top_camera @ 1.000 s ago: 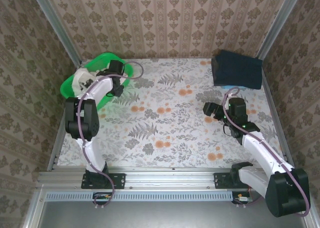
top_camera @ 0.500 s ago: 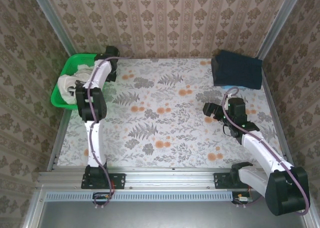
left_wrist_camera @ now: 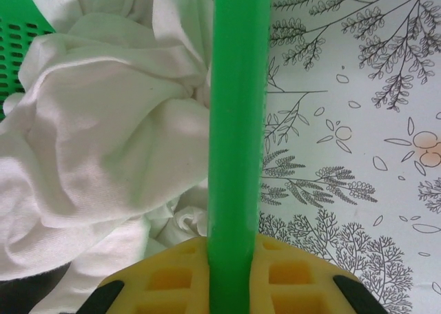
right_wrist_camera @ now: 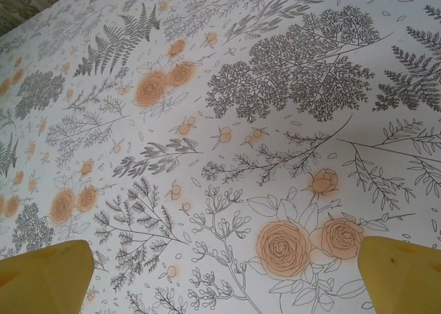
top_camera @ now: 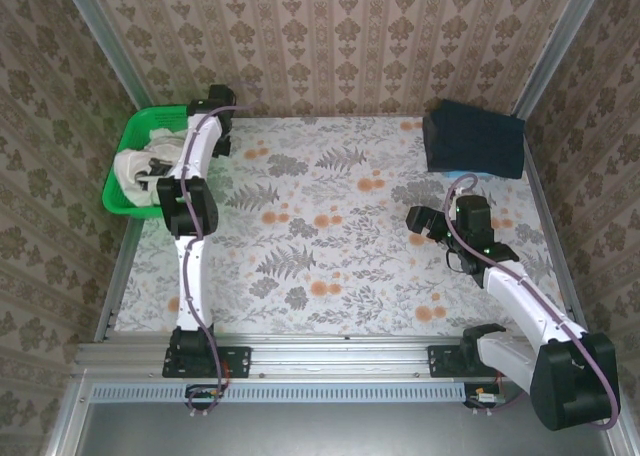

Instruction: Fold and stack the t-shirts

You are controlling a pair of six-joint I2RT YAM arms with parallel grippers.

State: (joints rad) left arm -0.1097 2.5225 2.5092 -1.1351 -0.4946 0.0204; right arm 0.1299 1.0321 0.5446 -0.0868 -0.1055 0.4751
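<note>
T-shirts [left_wrist_camera: 103, 135] lie crumpled in the basket [left_wrist_camera: 238, 87] — the left gripper [left_wrist_camera: 231, 259] is closed on its green rim. The right gripper [right_wrist_camera: 222, 269] hangs wide open over the table [right_wrist_camera: 275, 87], holding nothing.

A green mesh basket [left_wrist_camera: 238, 87] sits at the far left corner of the table [top_camera: 340, 246], whose top is printed with grey ferns and orange flowers. A dark navy block [top_camera: 475, 139] stands at the far right corner, before patterned walls [top_camera: 330, 46].
</note>
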